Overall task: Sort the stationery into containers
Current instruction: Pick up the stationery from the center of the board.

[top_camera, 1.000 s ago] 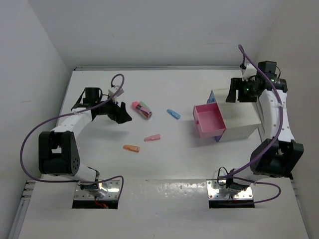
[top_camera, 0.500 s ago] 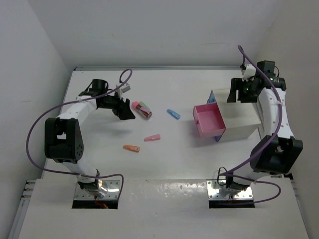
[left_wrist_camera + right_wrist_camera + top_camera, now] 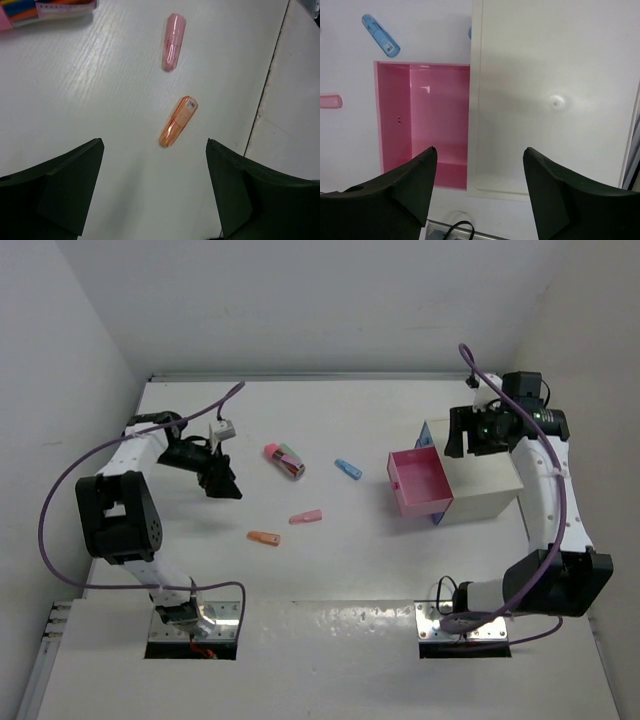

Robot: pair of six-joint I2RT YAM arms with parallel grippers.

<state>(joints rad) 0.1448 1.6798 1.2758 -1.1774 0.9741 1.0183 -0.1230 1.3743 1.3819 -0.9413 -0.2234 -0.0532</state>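
The left tool [image 3: 155, 187] hangs over the worktop [image 3: 350, 580] with its dark fingers spread wide and nothing between them. The orange piece [image 3: 178, 121] lies flat just ahead of the gap. The pink piece [image 3: 173, 41] lies beyond it, the two near each other but not touching. A pack [image 3: 288, 460] of mixed colours sits farther on, and the blue piece [image 3: 381, 35] rests on the worktop near a corner of the pink drawer [image 3: 435, 115].

The right tool [image 3: 477, 192] is also spread and empty. It is poised where that drawer stands open against the white cabinet [image 3: 555, 100]. The drawer holds nothing yet.

The loose pieces are short capsules with rounded ends, made of glossy translucent plastic, and the orange one carries a small label at one end. I judge them light and stiff, but slick — likely to roll or squirt out of a pinch on this smooth painted surface. The safest hold looks to be across the narrow width at mid-length, with the fingers square to the long axis and coming down close to the worktop.

The drawer is shallow and shiny, and its walls look thin. It would probably shift if bumped, so a release from low above its floor seems wise.
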